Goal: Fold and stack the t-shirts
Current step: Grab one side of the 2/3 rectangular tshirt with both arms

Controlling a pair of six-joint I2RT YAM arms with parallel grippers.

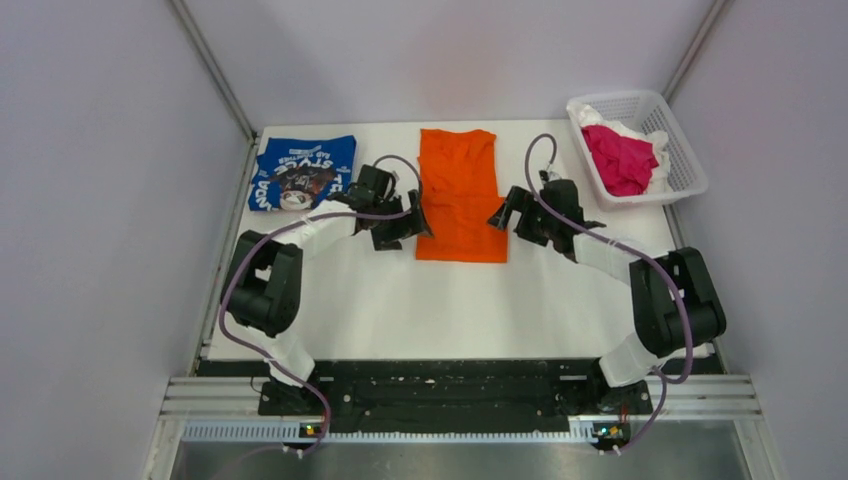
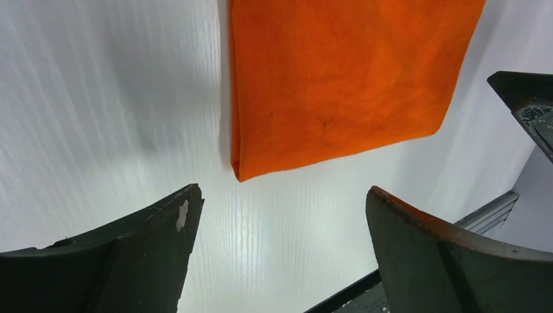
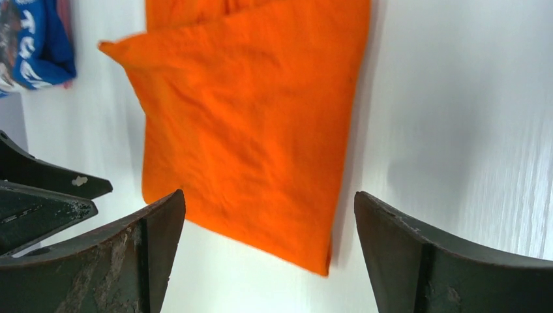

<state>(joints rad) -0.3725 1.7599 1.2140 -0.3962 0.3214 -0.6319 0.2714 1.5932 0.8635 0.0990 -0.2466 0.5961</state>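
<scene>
The white table (image 1: 450, 310) carries everything. Down its middle lies the orange t-shirt (image 1: 460, 195), already narrowed to a long strip. Its long axis runs straight away from my bases toward the far edge, and its near short edge faces me.

The blue t-shirt (image 1: 303, 172) sits folded at the far left corner, apart from the orange one. At the far right stands a white mesh basket (image 1: 640, 100) with pink cloth (image 1: 620, 160) bundled inside.

My left gripper (image 1: 405, 225) hovers at the strip's left long edge, close to its near left corner. My right gripper (image 1: 505, 215) mirrors it at the right edge, close to the near right corner. The strip lies between my two hands, and neither arm is clearly the nearer.

Both pairs of fingers are spread wide and hold nothing. In the left wrist view I see bare table between them and the orange hem just ahead. From the left wrist, the folded corner points down toward the gap between my fingers.

My judgement is that the next fold is lengthwise, near end carried over to far end. That turns on each hand closing on its own near corner, so the hem lifts level rather than skewed.
</scene>
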